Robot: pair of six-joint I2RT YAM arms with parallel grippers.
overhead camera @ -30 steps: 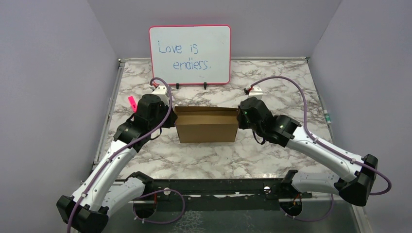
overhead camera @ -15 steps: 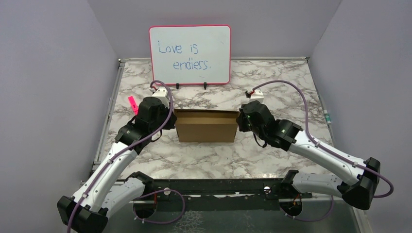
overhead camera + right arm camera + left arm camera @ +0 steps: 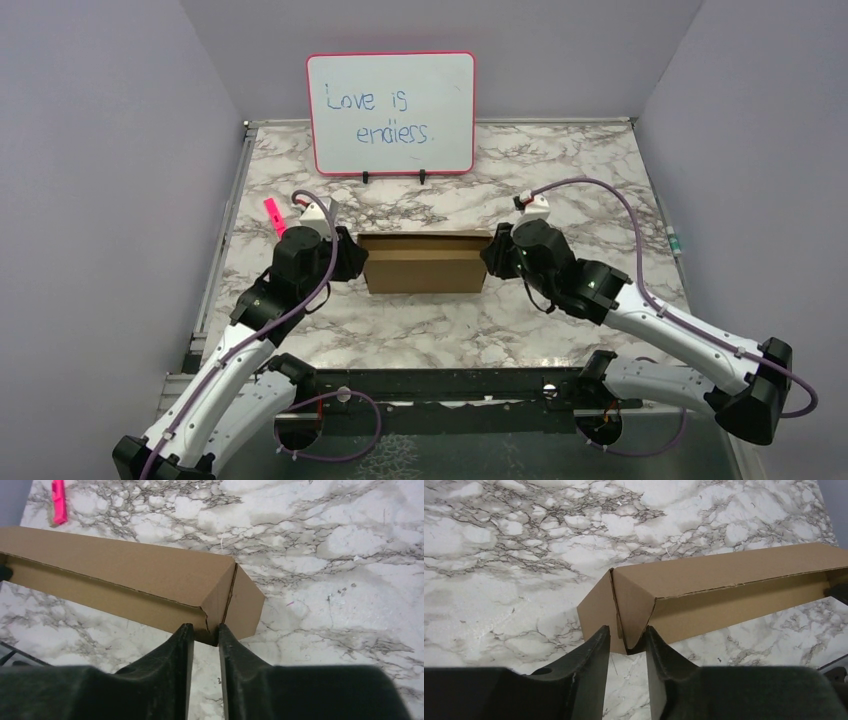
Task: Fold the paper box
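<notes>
Once pinched shut at box (image 3: pixel 424 265) ends, now slightly spread, loosening: left gripper (image 3: pixel 626 632), right gripper (image 3: pixel 204 629). Shows far flap (image 3: pixel 425 238) still up at a slant, raised a second ago. Suggests folding not yet done.

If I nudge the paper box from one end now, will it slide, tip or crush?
The paper box probably slides rather than tips: it sits low and long on the smooth marble table. Its thin cardboard ends, with a seam showing, may buckle if pushed hard.
</notes>
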